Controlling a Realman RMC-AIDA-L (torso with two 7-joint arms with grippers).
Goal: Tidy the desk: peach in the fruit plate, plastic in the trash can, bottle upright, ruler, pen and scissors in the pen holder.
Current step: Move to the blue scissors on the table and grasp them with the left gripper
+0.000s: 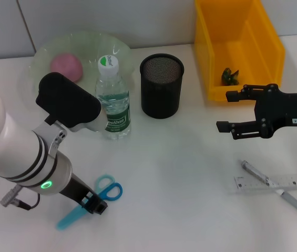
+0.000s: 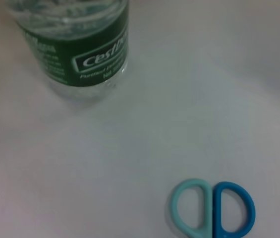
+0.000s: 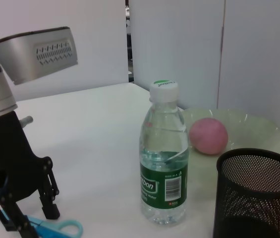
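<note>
Peach (image 1: 67,65): pink, in pale green plate (image 1: 43,52).
Bottle (image 1: 113,100): upright, capped.
Scissors (image 1: 103,192): blue, flat.
Pen (image 1: 276,187): crossing ruler (image 1: 295,181).
Holder (image 1: 161,85): black mesh.

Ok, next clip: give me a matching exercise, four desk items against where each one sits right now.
Items:
1. peach
2. bottle
3. scissors
4. pen

Places:
A. lying across the ruler, on the robot's right
B. at the left gripper, on the table
C. in the fruit plate
D. upright between the plate and the pen holder

Pairs: 1-C, 2-D, 3-B, 4-A
</note>
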